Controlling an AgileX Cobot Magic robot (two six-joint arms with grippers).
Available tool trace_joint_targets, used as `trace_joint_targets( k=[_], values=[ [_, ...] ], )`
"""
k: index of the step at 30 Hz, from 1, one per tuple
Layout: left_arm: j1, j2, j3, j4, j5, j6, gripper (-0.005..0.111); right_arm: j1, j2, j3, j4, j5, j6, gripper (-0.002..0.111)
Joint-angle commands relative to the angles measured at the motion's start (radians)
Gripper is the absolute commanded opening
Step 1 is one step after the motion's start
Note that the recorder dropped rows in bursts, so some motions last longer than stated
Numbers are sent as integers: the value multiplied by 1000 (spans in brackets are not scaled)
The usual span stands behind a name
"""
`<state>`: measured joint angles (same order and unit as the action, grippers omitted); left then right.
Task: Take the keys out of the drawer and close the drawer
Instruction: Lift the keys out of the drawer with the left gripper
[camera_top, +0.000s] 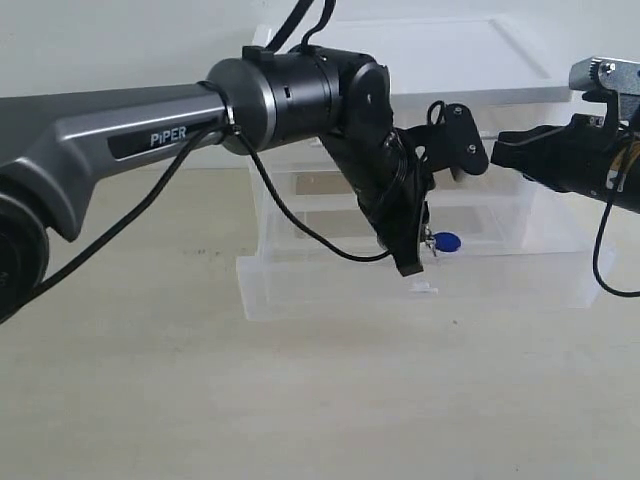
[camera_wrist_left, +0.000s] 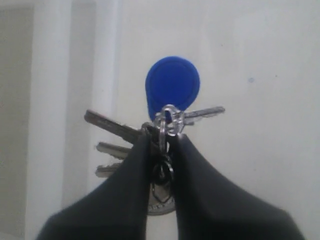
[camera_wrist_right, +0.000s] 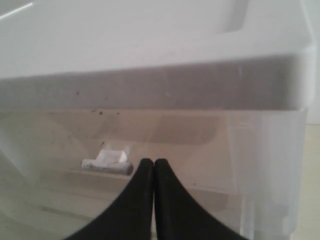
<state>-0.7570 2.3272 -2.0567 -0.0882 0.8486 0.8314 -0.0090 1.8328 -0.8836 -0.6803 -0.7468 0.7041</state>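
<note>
1. Left pincer (camera_wrist_left: 161, 150) clamps the keys (camera_wrist_left: 165, 125) by the ring — hanging over the open drawer (camera_top: 330, 295).
2. Its handle (camera_top: 424, 288) lies at 6 o'clock of that pincer; right pincer (camera_wrist_right: 153, 170) — closed, empty — sits farther off.

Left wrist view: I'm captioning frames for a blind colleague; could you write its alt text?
The left gripper pinches the keys at their ring, with several grey keys and a blue tag fanning out beyond the dark fingertips. Behind them is a blurred pale surface.
</note>
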Motion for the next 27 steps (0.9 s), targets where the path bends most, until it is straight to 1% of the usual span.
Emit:
trace_joint_targets(
  k=[1,6,10,13,16,21,24,26,27],
  values=[
    [5,-65,2,7,12,-25,4,-6,7,-23,66,18,-7,0],
    [3,-129,2,-7,24,-31,4,-6,7,-23,66,20,-7,0],
    [0,-205,4,-76,82,-31,4,-6,7,-23,66,20,-7,0],
    [-11,-236,10,-86,103,-31,4,-6,7,-23,66,20,-7,0],
    [-41,-275,10,-132,162,-31,4,-6,7,-23,66,20,-7,0],
    [-80,-304,10,-142,194,-28,4,-6,7,-23,66,20,-7,0],
    [-114,-311,15,-158,282,-32,4,-6,7,-23,66,20,-7,0],
    [-144,-331,65,-170,299,0,4,-6,7,-23,66,20,-7,0],
    [-166,-347,118,-170,296,14,4,-6,7,-23,66,20,-7,0]
  ],
)
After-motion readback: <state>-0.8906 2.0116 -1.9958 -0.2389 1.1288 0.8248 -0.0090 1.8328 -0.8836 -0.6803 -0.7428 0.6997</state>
